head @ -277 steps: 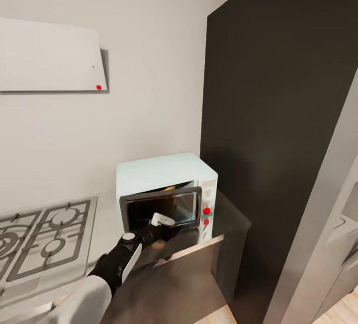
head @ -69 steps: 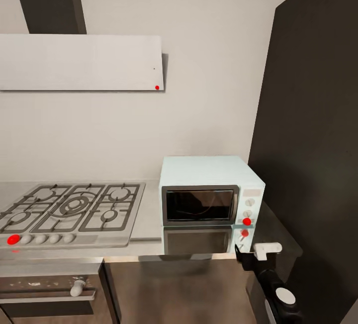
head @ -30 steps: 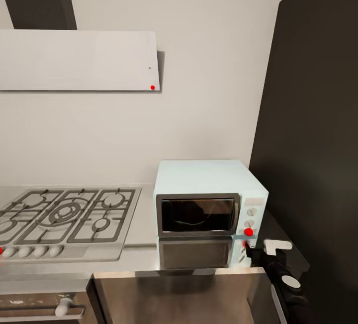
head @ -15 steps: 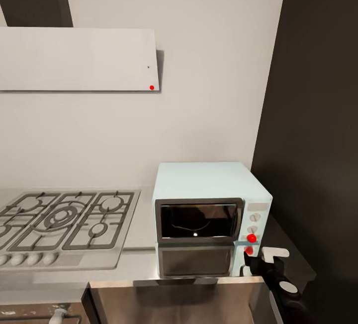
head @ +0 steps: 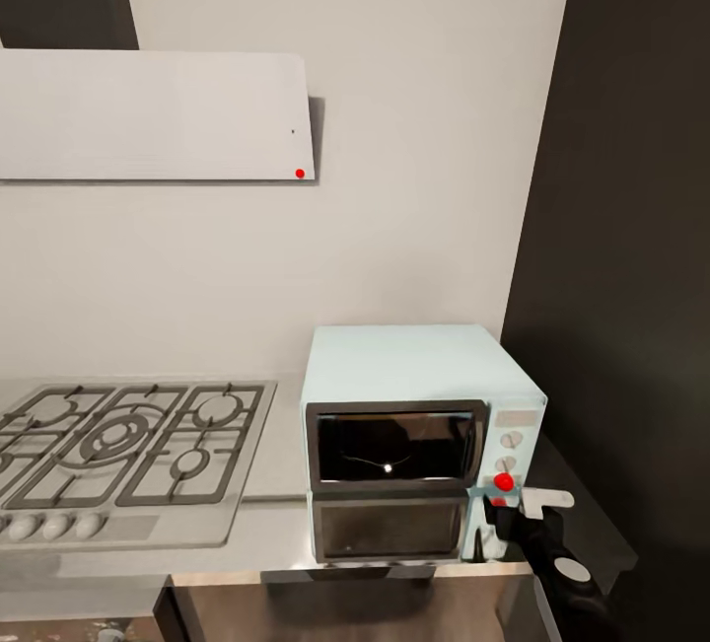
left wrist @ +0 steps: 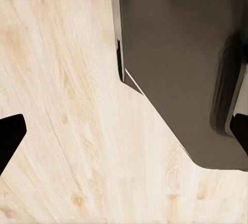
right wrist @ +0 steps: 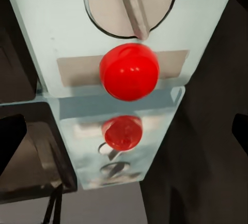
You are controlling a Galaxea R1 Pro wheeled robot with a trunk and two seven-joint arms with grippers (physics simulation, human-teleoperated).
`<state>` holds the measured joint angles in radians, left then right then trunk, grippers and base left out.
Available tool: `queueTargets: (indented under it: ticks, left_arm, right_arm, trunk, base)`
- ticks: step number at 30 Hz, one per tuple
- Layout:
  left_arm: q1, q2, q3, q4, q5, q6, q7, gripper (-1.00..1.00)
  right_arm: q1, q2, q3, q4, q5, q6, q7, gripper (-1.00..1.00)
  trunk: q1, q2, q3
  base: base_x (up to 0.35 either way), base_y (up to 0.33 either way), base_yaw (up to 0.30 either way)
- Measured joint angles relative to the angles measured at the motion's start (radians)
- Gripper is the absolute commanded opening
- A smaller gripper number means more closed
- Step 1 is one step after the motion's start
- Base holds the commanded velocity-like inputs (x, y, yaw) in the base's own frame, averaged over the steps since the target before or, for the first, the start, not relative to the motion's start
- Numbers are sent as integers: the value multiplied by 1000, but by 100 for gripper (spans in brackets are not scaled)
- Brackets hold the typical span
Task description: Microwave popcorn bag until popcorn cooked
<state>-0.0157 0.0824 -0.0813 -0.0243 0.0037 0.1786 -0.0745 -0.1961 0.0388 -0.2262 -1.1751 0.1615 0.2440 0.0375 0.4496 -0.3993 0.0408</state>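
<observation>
The pale mint-blue microwave [head: 404, 366] stands on the grey countertop [head: 266, 524] with its dark glass door [head: 394, 446] shut; a small bright spot glows behind the glass. My right gripper [head: 508, 516] is open just in front of the red knob [head: 504, 481] on the control strip. The right wrist view looks straight at that red knob [right wrist: 129, 70], below a grey dial [right wrist: 132, 2], with my right gripper [right wrist: 124, 133] spread wide. My left gripper [left wrist: 124, 133] is open and empty above the wooden floor [left wrist: 67, 131]. The popcorn bag and popcorn are hidden.
A gas hob [head: 118, 435] with grey grates lies left of the microwave, under a white range hood [head: 148, 114]. A tall dark cabinet [head: 631, 277] rises right beside the microwave. Dark cabinet fronts [left wrist: 181, 53] stand by the left gripper.
The microwave door, open 9.2 s ago with the left gripper at it, is shut. The right gripper has closed in on the red knob, and a light spot has appeared behind the glass.
</observation>
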Motion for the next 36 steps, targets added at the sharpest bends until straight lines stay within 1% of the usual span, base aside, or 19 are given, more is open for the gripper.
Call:
queueTargets:
  ticks: [6, 7, 20, 26, 36]
  left_arm:
    - [0, 0, 0, 0, 0, 0, 0, 100]
    - [0, 0, 0, 0, 0, 0, 0, 100]
    - [0, 0, 0, 0, 0, 0, 0, 100]
    - [0, 0, 0, 0, 0, 0, 0, 100]
    - [0, 0, 0, 0, 0, 0, 0, 100]
  right_arm:
    - [0, 0, 0, 0, 0, -19, 0, 100]
    - [0, 0, 0, 0, 0, -20, 0, -100]
    - [0, 0, -1, 1, 0, -19, 0, -100]
    - [0, -2, -29, 32, 0, -19, 0, -100]
    - [0, -3, -32, 53, 0, -19, 0, -100]
  trunk:
    - [0, 0, 0]
    - [0, 0, 0]
    - [0, 0, 0]
    - [0, 0, 0]
    - [0, 0, 0]
  base:
    - [1, 0, 0]
    - [0, 0, 0]
    - [0, 0, 0]
    - [73, 0, 0]
    - [17, 0, 0]
